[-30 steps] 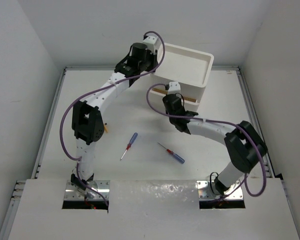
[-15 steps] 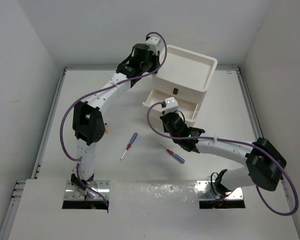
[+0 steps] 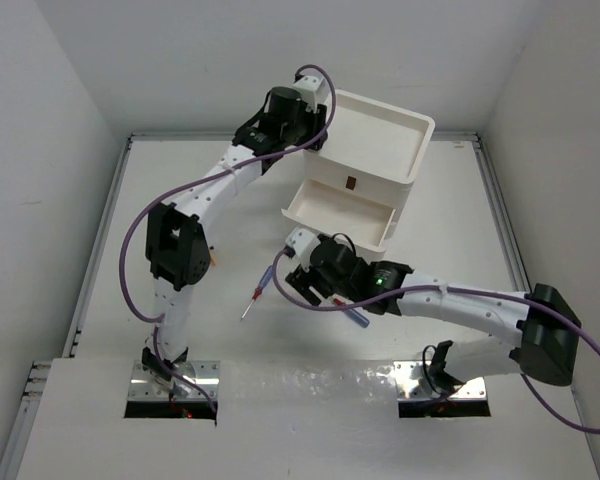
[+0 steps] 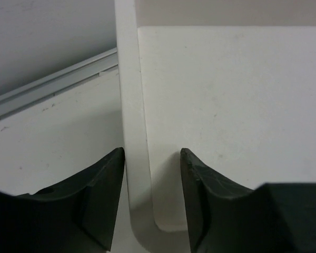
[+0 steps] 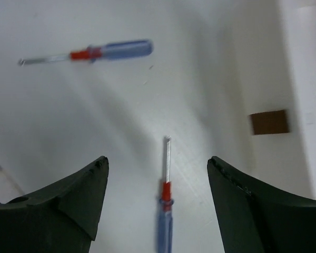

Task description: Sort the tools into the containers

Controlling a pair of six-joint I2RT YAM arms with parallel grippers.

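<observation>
Screwdriver (image 5: pixel 165 192) has thin metal shaft, red collar, blue handle.

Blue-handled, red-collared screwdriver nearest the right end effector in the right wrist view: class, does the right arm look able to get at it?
Probably yes: the open right end effector hangs over the blue-handled, red-collared screwdriver, and nothing covers it.

My gripper (image 5: pixel 158 162): fingers spread wide.
Between them: blue-red screwdriver (image 5: pixel 165 203), untouched.
Upper left: second screwdriver (image 5: pixel 89 52).
Right: brown tab (image 5: pixel 269 122).
</observation>
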